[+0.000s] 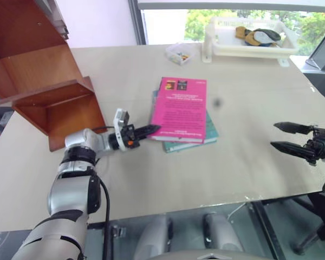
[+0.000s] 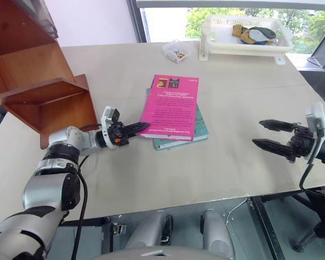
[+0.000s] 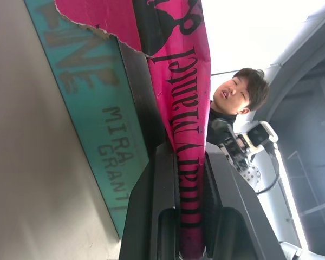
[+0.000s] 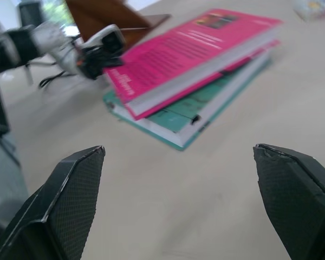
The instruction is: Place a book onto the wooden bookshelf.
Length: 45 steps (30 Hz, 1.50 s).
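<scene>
Gripping book [image 1: 180, 108]: left tool [image 1: 151, 130] clenched on its near corner.
Right tool [image 1: 279, 136] released, well right of book, seemingly above tabletop [image 1: 244, 162].

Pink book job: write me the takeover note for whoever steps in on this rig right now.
Left gripper: shut on the pink book, pinching its near left corner and spine edge; the left wrist view shows the fingers clamped on the spine.
Right gripper: open, holding nothing, hovering over the table right of the books.
The pink book lies on top of the teal book, mid-table, not yet lifted clear.
Wooden bookshelf: at the table's left, near compartment open.
Done: grasp made.
Left: lift the book off the teal one, carry it left, set it on the shelf, release.
</scene>
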Each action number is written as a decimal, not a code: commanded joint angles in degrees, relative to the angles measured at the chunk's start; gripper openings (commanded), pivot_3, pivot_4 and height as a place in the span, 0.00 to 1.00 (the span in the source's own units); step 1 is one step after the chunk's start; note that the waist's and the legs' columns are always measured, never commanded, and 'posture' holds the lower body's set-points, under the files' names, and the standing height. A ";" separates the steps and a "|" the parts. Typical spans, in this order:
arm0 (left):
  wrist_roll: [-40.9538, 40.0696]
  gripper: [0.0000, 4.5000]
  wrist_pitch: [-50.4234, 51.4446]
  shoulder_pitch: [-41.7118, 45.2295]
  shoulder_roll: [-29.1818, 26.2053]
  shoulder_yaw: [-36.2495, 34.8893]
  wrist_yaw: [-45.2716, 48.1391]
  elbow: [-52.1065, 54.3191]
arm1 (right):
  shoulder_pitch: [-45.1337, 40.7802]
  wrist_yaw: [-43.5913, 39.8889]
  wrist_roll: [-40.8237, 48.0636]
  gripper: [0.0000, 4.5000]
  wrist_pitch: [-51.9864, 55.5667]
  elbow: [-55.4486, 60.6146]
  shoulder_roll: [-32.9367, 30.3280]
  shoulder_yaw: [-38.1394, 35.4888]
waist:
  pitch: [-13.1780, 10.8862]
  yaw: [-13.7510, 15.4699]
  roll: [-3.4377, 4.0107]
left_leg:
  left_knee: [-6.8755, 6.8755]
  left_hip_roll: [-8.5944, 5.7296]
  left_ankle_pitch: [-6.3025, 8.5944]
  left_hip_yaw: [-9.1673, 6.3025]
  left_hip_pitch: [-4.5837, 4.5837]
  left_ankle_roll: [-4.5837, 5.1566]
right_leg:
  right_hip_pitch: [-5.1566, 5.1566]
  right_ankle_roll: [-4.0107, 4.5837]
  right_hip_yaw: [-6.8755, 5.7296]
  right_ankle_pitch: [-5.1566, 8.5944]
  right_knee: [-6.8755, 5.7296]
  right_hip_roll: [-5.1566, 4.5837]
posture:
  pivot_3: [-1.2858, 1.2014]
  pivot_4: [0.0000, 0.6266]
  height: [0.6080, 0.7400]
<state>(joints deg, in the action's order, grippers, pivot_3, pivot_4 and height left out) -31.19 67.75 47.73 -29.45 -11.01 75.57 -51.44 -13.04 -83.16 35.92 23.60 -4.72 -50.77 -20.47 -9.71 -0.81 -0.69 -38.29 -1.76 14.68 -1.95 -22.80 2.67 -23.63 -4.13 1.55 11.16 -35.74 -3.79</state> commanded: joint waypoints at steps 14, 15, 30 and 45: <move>-10.20 0.01 -6.24 -10.15 6.33 -1.88 -13.93 51.28 | -5.01 -5.61 -2.41 1.00 -9.97 -5.23 -1.25 4.54 | -0.02 0.67 -0.03 | 0.02 -0.04 -0.12 -0.02 -0.12 -0.29 | -0.03 0.02 0.04 -0.02 0.14 -0.44 | 0.52 0.24 1.00; -8.04 0.01 -10.08 -10.83 6.32 0.23 -14.42 54.37 | -5.09 -5.58 -2.38 1.00 -9.96 -5.32 -1.22 4.55 | -0.02 0.68 -0.03 | 0.04 -0.02 -0.12 -0.02 -0.12 -0.30 | -0.05 0.03 0.04 -0.02 0.16 -0.48 | 0.52 0.24 1.00; 39.50 0.01 -68.60 0.50 -8.20 23.92 -27.49 58.33 | -7.60 -5.61 -2.51 1.00 -10.56 -8.99 -0.83 4.89 | -0.03 1.20 -0.02 | 0.11 -0.05 -0.04 0.14 -0.06 -0.10 | -0.03 0.05 0.14 -0.02 0.30 -0.24 | 0.52 0.24 1.00; 51.78 0.01 -79.91 2.58 -27.41 15.72 -26.95 58.20 | -20.08 -8.42 -5.81 1.00 -14.01 -20.76 1.97 10.53 | -0.11 1.28 -0.01 | 0.06 -0.05 0.10 0.15 -0.17 0.17 | -0.04 0.01 0.05 -0.01 0.39 -0.15 | 0.52 0.24 1.00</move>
<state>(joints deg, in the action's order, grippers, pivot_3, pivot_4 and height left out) 23.00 -13.94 51.12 -53.58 10.19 47.08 2.60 -30.68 -88.28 30.41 11.12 -23.95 -48.83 -9.90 -9.82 0.47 -0.70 -38.26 -1.81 14.78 -1.78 -22.97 2.84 -23.67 -4.13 1.60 11.15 -35.37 -3.93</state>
